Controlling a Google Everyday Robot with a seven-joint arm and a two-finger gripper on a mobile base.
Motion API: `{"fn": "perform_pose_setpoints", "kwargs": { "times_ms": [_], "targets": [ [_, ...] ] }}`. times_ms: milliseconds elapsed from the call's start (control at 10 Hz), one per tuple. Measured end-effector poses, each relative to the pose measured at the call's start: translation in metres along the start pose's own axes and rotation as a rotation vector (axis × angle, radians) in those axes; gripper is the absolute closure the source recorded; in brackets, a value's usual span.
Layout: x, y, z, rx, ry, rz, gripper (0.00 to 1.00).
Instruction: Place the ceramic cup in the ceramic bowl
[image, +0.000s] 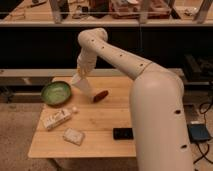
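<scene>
The white robot arm (125, 62) reaches down from its elbow toward the back of the light wooden counter (100, 130), and the gripper (81, 80) hangs at its lower end, well above the counter's rear left part. The gripper is clenched on the small off-white tapered ceramic cup (95, 93), which slants down and to the right from it, lying nearly on its side. Whether the cup's lower end touches the counter or hovers over it cannot be told from this view.

To the left of the gripper and well lower sits the round shallow green glazed ceramic bowl (56, 93), upright on the counter's left rear corner, apart from the gripper and from the cup.

Below the gripper, toward the front of the counter, lies a white rectangular carton (57, 119), flat and angled, with a small pale cap just at its right end. Further toward the front, below the carton, rests a pale squarish packet (73, 136). Below and to the right of the gripper, close to the arm's wide white base, a flat black rectangular device (123, 133) lies on the counter, well apart from the cup.
</scene>
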Motion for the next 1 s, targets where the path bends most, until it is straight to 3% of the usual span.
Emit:
{"fn": "perform_pose_setpoints", "kwargs": {
  "times_ms": [200, 300, 600, 1000],
  "targets": [
    [-0.014, -0.028, 0.010, 0.002, -0.002, -0.010, 0.92],
    [-0.011, -0.031, 0.011, -0.001, 0.013, -0.017, 0.98],
    [-0.001, -0.032, 0.010, 0.014, 0.026, -0.058, 1.00],
    [0.000, -0.057, 0.016, 0.045, 0.022, -0.099, 1.00]
  ]
}}
